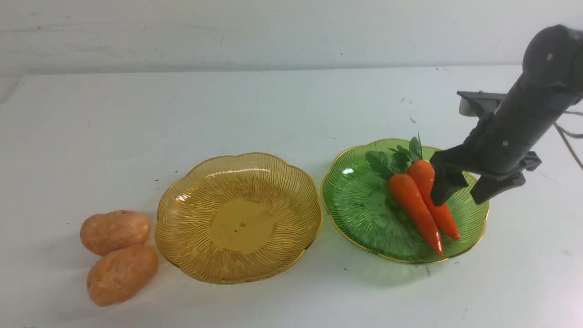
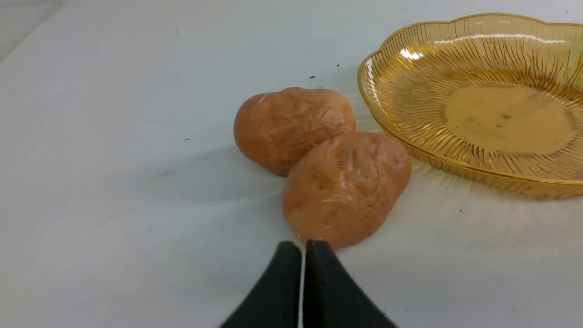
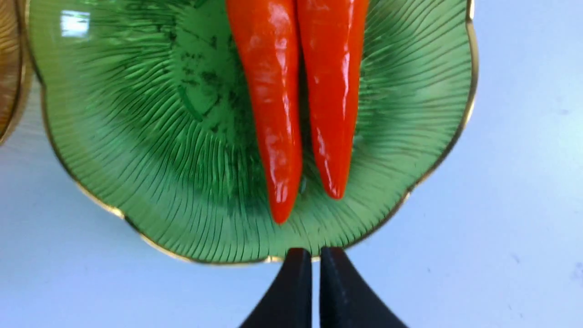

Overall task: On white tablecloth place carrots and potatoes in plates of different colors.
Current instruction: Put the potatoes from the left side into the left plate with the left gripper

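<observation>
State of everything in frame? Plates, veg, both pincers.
Amber-yellow ribbed plastic plate: empty, on white tablecloth.
Green ribbed plastic plate: holds both carrots.
Two glossy orange toy carrots: lying side by side in green plate, touching.
Two tan oval toy potatoes: on cloth beside amber plate, touching each other.
Left pincer: shut, empty.
Right pincer: shut, empty, above green plate.
</observation>
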{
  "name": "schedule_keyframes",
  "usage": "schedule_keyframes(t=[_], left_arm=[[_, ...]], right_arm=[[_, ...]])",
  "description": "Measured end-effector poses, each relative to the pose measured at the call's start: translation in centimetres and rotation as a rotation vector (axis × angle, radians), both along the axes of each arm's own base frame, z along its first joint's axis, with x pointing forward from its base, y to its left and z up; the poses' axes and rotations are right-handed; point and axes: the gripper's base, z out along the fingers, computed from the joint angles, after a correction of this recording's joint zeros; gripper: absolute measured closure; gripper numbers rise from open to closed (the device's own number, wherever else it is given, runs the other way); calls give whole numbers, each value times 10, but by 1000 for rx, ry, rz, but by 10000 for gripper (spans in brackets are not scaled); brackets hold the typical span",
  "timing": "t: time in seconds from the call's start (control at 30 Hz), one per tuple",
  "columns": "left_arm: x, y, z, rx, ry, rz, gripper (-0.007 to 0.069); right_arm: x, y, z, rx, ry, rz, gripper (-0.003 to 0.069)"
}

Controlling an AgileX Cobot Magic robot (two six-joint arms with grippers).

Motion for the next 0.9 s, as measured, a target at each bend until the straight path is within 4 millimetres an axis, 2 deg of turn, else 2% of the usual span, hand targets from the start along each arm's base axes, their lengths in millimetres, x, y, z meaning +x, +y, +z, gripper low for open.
schedule_keyframes(t=[0.07,0.1,0.17,0.23,0.33,0.37,0.47,0.57,0.67,0.77,0.9], left_arm=[[0,0,0,0,0,0,625],[0,0,0,0,0,0,625],[0,0,0,0,0,0,625],[0,0,0,0,0,0,625],[0,0,0,-11,-1,1,625],[0,-1,0,-28,0,1,625],[0,-4,0,-195,7,11,625],[0,-11,2,-504,26,30,625],[-1,-19,6,-840,51,37,625],[-1,-21,11,-1012,42,33,625],[1,-18,22,-1091,-52,37,625]], right_arm=[[-31,-6,22,-4,-56,3,667],[-44,-8,27,-7,-69,4,671],[-82,-15,41,-13,-129,5,673],[-122,-22,50,9,-282,-11,673],[-163,-30,43,52,-511,-45,674],[-175,-32,35,76,-604,-62,674],[-208,-37,20,135,-826,-86,674],[-222,-39,9,155,-943,-88,674],[-226,-40,8,145,-988,-75,674],[-226,-40,7,127,-994,-55,674],[-225,-40,7,121,-989,-48,674]])
